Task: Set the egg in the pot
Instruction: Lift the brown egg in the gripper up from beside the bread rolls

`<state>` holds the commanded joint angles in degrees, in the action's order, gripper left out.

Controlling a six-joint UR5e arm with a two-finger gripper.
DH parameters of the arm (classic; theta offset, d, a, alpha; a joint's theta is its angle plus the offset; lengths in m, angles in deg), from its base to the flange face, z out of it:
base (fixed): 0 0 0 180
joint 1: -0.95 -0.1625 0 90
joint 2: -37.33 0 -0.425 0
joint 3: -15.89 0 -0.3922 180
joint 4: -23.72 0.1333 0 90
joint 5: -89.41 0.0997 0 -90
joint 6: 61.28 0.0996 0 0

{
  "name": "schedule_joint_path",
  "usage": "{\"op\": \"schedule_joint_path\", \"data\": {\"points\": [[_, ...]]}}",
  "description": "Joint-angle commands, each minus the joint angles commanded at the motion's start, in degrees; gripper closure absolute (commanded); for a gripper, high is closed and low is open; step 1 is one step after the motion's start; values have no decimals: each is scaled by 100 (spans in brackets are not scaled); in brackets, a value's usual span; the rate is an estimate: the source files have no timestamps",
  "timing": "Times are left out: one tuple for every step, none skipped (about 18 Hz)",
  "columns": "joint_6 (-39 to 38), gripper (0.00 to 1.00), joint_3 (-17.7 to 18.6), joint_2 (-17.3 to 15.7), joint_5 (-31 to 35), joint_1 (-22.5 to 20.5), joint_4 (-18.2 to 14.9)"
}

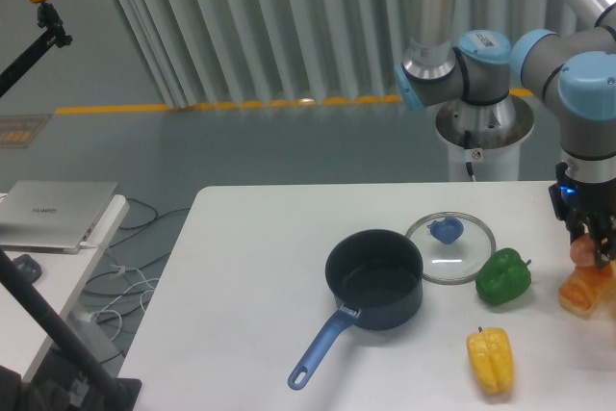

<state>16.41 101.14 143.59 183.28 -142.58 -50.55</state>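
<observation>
The pot (373, 279) is a dark navy saucepan with a light-blue handle pointing to the front left; it stands mid-table and its dark inside looks empty. My gripper (589, 247) is at the far right edge of the table, well to the right of the pot. Its fingers are closed around the small brown-orange egg (583, 251), held just above the lumpy orange bread-like item (585, 290).
A flat glass lid with a blue knob (449, 246) lies just right of the pot. A green pepper (503, 276) sits between the lid and the gripper. A yellow pepper (490, 359) lies near the front edge. A laptop (58, 214) rests on a side table to the left.
</observation>
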Motion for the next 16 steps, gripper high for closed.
{"op": "schedule_joint_path", "data": {"points": [[0, 91, 0, 0, 9, 0, 0], [0, 91, 0, 0, 0, 0, 0], [0, 91, -17, 0, -9, 0, 0], [-9, 91, -35, -9, -9, 0, -9], [-17, 91, -35, 0, -9, 0, -9], [-52, 90, -26, 0, -9, 9, -9], [-53, 91, -26, 0, -9, 17, 0], [-70, 91, -26, 0, -9, 35, 0], [-114, 90, -26, 0, -17, 44, 0], [-175, 90, -26, -9, -17, 70, 0], [-237, 91, -26, -52, -17, 123, 0], [-307, 91, -35, -88, -26, 149, 9], [-395, 90, -35, -97, -35, 193, 9], [-500, 91, -44, -97, -35, 263, 9], [-597, 91, -53, -97, -26, 325, 9], [-676, 90, -53, -114, -26, 386, 9]]}}
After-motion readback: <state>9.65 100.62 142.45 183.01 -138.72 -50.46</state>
